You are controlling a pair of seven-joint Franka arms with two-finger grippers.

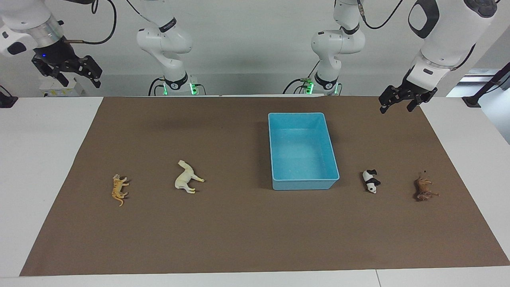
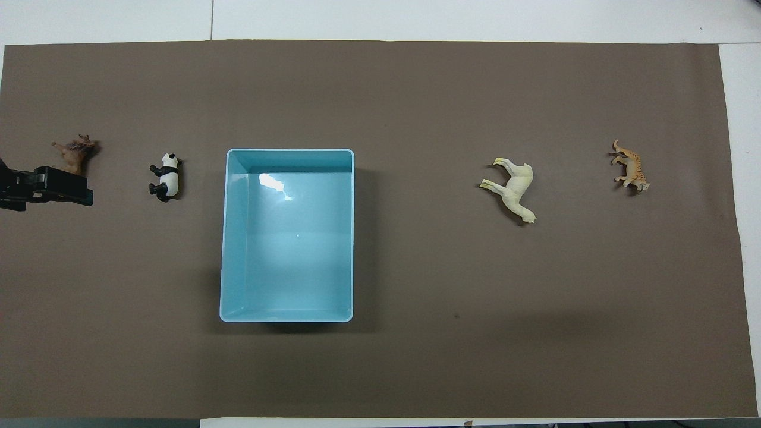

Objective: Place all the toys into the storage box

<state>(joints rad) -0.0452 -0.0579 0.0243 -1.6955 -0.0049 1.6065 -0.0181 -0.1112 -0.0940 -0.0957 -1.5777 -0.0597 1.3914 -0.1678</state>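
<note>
White arms hang raised, left gripper (image 1: 400, 101) above mat (image 1: 239, 239) corner.

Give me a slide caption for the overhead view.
Empty blue box on brown mat, panda and brown animal one side, horse and tiger the other.

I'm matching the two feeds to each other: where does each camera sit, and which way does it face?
Facing view: high across the table, looking at the robots; both arms, left gripper and right gripper raised.
Overhead view: above the robots' end, looking steeply down; only the left gripper shows.
Shared: storage box, tiger, horse, panda, brown animal, half a turn apart.
</note>
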